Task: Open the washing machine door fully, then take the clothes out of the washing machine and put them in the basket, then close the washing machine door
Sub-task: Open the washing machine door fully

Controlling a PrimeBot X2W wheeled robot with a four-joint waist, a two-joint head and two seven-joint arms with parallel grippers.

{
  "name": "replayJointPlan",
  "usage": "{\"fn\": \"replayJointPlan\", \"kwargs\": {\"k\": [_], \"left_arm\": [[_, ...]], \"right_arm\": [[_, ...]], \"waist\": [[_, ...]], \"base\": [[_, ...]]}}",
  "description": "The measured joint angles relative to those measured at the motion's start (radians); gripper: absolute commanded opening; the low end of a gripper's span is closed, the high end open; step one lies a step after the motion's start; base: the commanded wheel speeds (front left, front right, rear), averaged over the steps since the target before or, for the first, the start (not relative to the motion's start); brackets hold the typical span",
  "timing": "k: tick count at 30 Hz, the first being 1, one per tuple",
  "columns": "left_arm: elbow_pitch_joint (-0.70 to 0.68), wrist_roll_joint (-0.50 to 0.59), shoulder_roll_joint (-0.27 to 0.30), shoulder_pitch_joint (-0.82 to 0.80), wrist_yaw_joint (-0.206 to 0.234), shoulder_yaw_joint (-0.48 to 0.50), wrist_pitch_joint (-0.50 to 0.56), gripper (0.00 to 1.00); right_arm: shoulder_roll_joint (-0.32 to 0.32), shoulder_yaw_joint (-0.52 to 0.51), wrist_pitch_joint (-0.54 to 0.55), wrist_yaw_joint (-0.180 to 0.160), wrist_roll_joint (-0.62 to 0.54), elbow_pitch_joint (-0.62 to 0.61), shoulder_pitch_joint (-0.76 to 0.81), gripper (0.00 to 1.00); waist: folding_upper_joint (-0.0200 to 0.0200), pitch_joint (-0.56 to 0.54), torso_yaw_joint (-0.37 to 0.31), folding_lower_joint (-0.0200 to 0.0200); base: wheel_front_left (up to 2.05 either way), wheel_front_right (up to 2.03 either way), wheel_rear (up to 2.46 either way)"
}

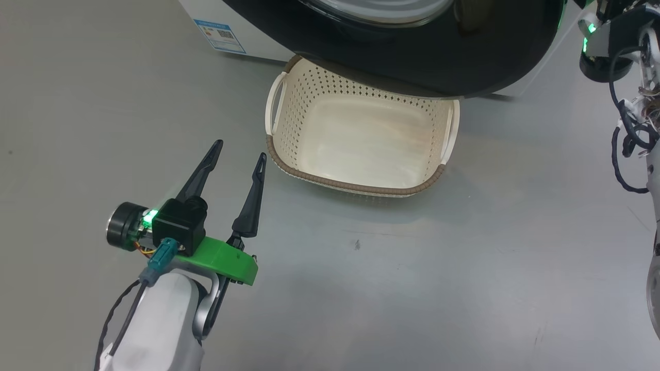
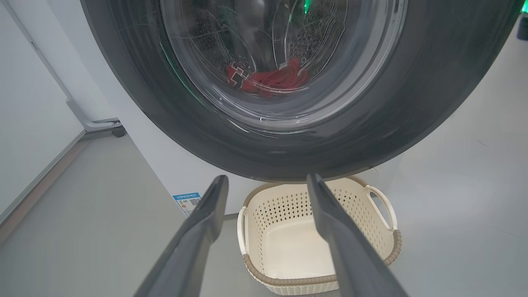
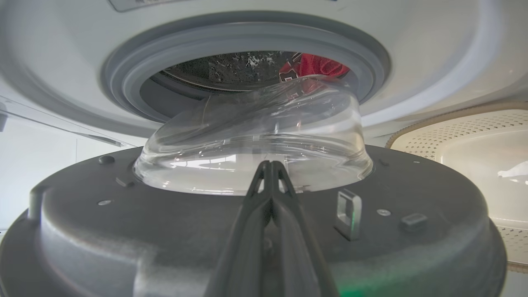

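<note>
The washing machine door (image 1: 438, 67) stands partly open, its black ring overhanging the far end of the empty cream basket (image 1: 356, 185) on the floor. My left gripper (image 1: 241, 149) is open and empty, low at the basket's left, pointing at the door (image 2: 144, 103) and basket (image 2: 288, 282). Red clothes (image 2: 272, 80) show through the glass. My right gripper (image 3: 270, 163) is shut and empty, its tips at the foot of the glass bowl on the door's inner face (image 3: 123, 222). Beyond lie the washing machine (image 3: 433, 62), its grey gasket, and the clothes (image 3: 319, 65) in the drum.
Grey floor spreads around the basket. A blue label sticker (image 1: 220, 35) marks the machine's white front. My right arm with its cables (image 1: 634, 103) hangs at the right edge. A white frame on a caster (image 2: 103, 126) stands left of the machine.
</note>
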Motion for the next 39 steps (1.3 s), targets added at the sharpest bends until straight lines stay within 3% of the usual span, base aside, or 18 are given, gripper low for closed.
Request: {"fn": "replayJointPlan", "kwargs": {"k": [7, 24, 39], "left_arm": [[0.01, 0.002, 0.0, 0.01, 0.0, 0.007, 0.0, 1.0], [0.018, 0.009, 0.0, 0.029, -0.004, 0.006, 0.0, 1.0], [0.023, 0.017, 0.0, 0.031, -0.009, 0.021, 0.0, 1.0]], "right_arm": [[0.027, 0.005, 0.026, 0.03, 0.021, 0.008, 0.044, 0.0], [0.058, 0.014, 0.047, 0.054, 0.033, 0.01, 0.096, 0.0], [0.057, -0.089, -0.095, 0.093, 0.049, -0.073, 0.165, 0.0]], "waist": [[0.0, -0.03, -0.016, 0.0], [0.0, -0.077, -0.05, 0.0], [0.0, -0.101, -0.07, 0.0]], "base": [[0.0, 0.0, 0.0], [0.0, 0.0, 0.0], [0.0, 0.0, 0.0]]}}
